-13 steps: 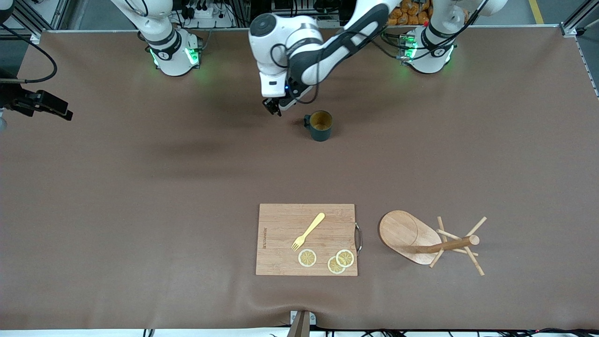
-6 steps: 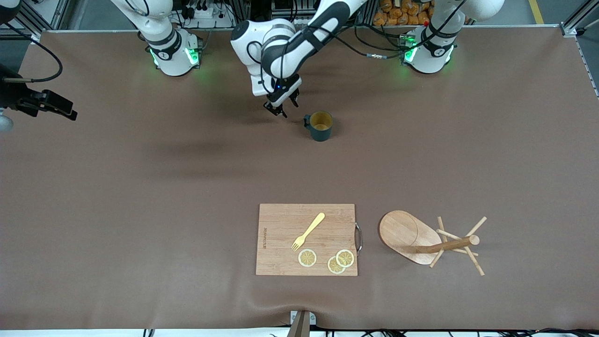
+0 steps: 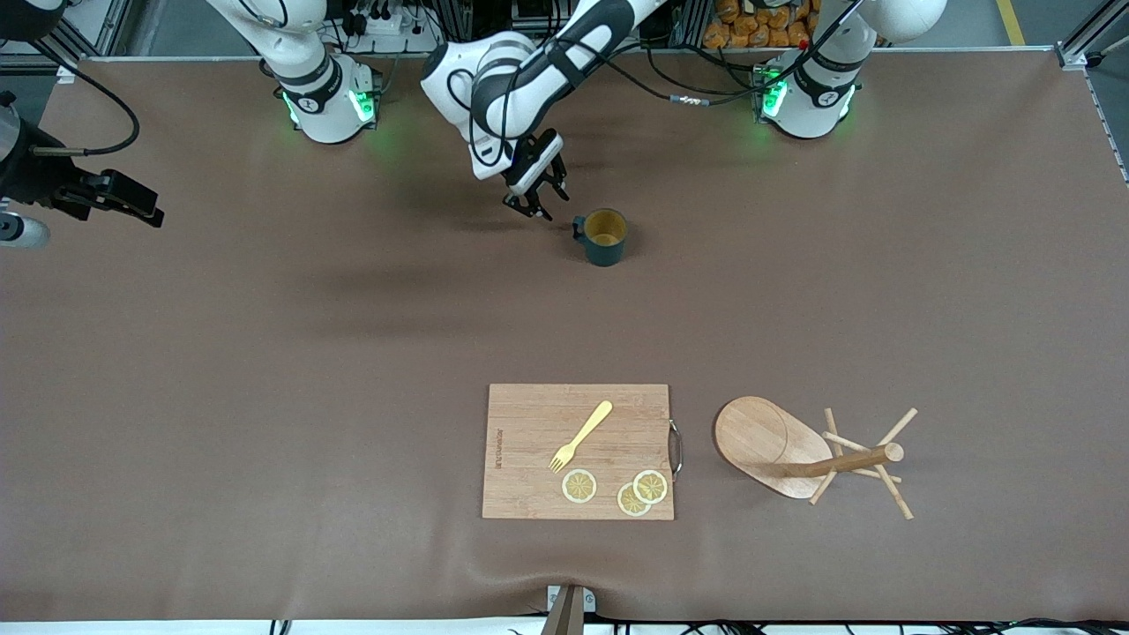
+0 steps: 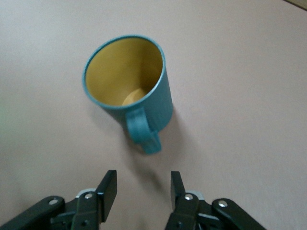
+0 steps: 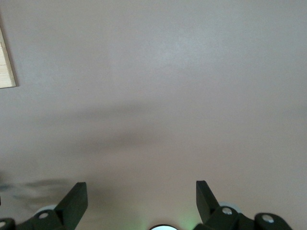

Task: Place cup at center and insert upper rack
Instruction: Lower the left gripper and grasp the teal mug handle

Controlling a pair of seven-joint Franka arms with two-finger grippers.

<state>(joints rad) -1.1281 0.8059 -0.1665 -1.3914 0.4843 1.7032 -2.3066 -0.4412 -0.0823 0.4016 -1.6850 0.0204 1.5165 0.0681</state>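
Neither step done: the cup (image 3: 605, 236) stands ungrasped on the surface (image 3: 265, 353) near the bases, left gripper (image 4: 142, 189) just beside its handle, fingers partly open and empty; rack (image 3: 816, 454) lies tipped near the front camera; right gripper (image 5: 141, 199) waits wide open.
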